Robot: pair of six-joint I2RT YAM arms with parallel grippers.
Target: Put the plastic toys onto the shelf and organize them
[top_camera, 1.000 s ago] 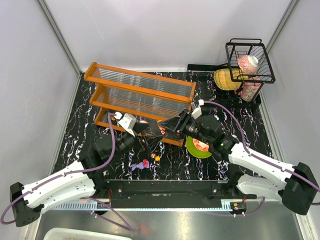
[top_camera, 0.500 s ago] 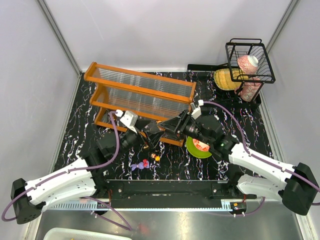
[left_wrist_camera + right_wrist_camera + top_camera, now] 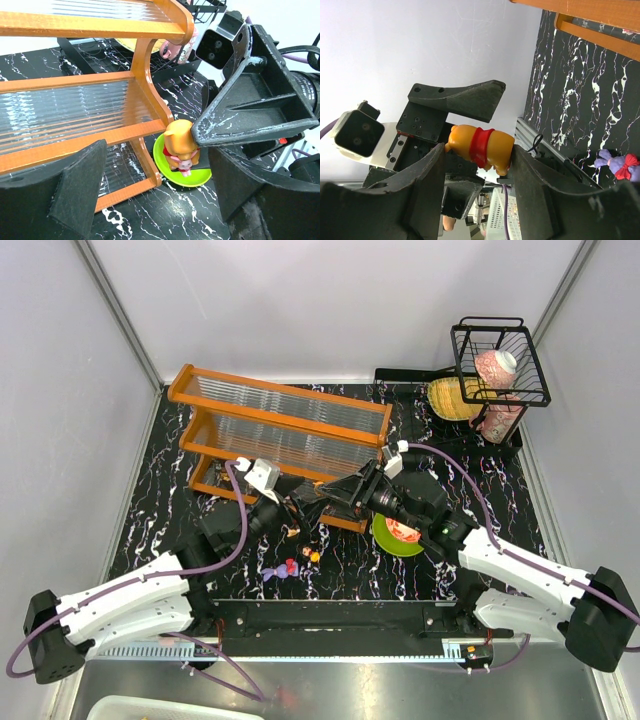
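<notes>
right fingers point(image 3: 420, 200) clamped on orange bear figurine point(image 3: 481, 145) | left fingers point(image 3: 75, 192) apart, either side of it | beside shelf point(image 3: 100, 117) end post | purple figurine point(image 3: 277, 571) loose on bench point(image 3: 160, 515)

The left arm point(image 3: 120, 605) and right arm point(image 3: 530, 570) are wearing smooth white shells over black joints and black base blocks. A purple cable point(image 3: 244, 520) is trailing along each. The left pincer point(image 3: 157, 160) and right pincer point(image 3: 477, 147) are each showing 2 thick matte-black wedge fingers point(image 3: 250, 110), with edges that are scuffing to white and round screw holes near the roots. A white wrist camera point(image 3: 216, 46) is carrying 2 dark lenses.
</notes>
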